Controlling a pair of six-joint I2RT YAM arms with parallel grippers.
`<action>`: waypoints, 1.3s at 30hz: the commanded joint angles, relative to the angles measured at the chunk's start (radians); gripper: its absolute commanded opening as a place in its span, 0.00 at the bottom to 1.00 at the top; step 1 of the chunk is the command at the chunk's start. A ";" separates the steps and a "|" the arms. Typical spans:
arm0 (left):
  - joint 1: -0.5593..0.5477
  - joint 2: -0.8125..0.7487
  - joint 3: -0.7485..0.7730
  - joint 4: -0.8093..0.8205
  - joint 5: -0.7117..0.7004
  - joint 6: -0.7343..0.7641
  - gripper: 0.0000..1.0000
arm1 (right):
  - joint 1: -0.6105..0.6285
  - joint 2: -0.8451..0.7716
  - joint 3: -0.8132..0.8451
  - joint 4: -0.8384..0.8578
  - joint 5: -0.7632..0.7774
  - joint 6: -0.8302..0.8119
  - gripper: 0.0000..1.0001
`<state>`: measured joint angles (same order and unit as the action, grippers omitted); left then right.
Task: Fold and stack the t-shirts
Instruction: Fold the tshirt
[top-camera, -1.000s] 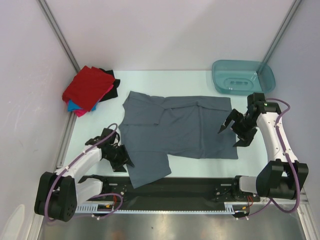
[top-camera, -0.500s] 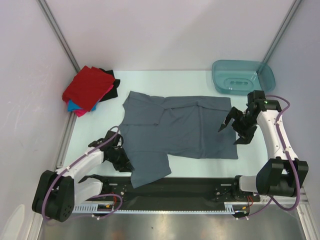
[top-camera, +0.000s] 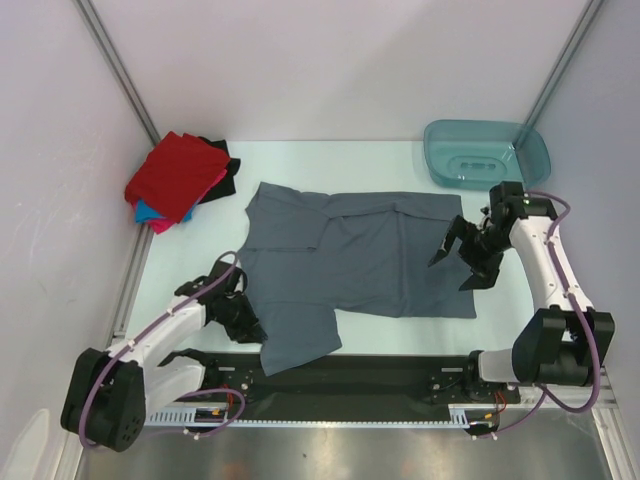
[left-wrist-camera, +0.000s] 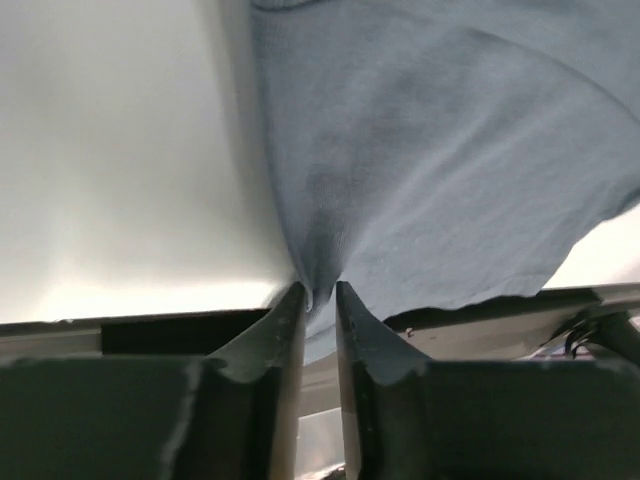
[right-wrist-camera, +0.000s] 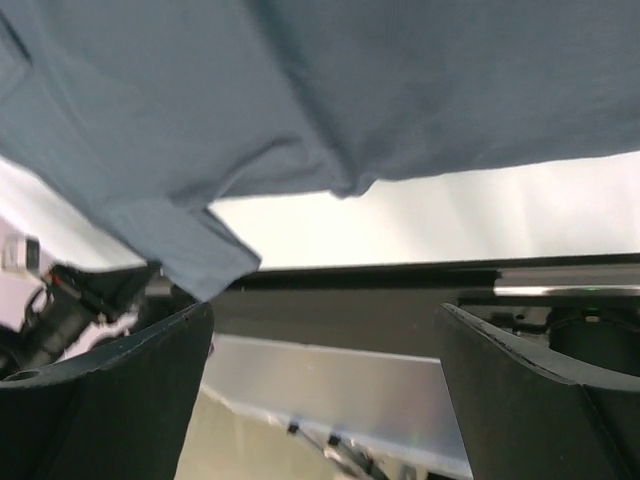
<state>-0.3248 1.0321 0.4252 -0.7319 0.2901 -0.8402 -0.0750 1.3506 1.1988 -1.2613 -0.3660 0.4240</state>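
Grey-blue t-shirt (top-camera: 350, 265): spread flat in the middle of the table (top-camera: 330, 165), neck end to the left and hem to the right. The near sleeve reaches towards the front edge.
Handling: looks light and limp, with no stiffness at all. It should drape from any held point and slide easily on the smooth top. It is not fragile.
Where to hold: thin pinches at edges or corners, not mid-panel. A single pinch would likely only raise a peak, so a clean fold probably needs two holds on one side.
Tub (top-camera: 485, 152): teal plastic, at the far right corner, apart from the shirt.
Pile of shirts (top-camera: 178, 178): at the far left corner, red on top, with blue and pink edges showing under it and black behind. It does not touch the grey-blue one.
Right gripper (top-camera: 455, 268): jaws spread wide and holding nothing, poised over the hem end. The wrist view shows cloth beyond the fingers (right-wrist-camera: 120, 400), not between them.
Left gripper (left-wrist-camera: 318, 292): clenched on a small pucker of the shirt's near-left edge, by the near sleeve.
Step, as judged: the left hold is taken and the right hold is not yet made.
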 joint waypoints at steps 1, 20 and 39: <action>-0.010 -0.033 0.049 -0.049 0.004 0.003 0.26 | 0.038 0.015 -0.014 -0.053 -0.132 -0.060 1.00; -0.020 -0.426 -0.078 -0.310 0.133 -0.091 0.45 | 0.509 0.134 -0.211 0.233 -0.375 0.125 0.97; -0.056 -0.330 -0.095 -0.179 0.012 -0.158 0.44 | 0.748 0.438 -0.117 0.459 -0.390 0.133 0.88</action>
<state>-0.3714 0.6758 0.3389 -0.9779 0.3187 -0.9794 0.6632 1.7737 1.0500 -0.8356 -0.7460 0.5716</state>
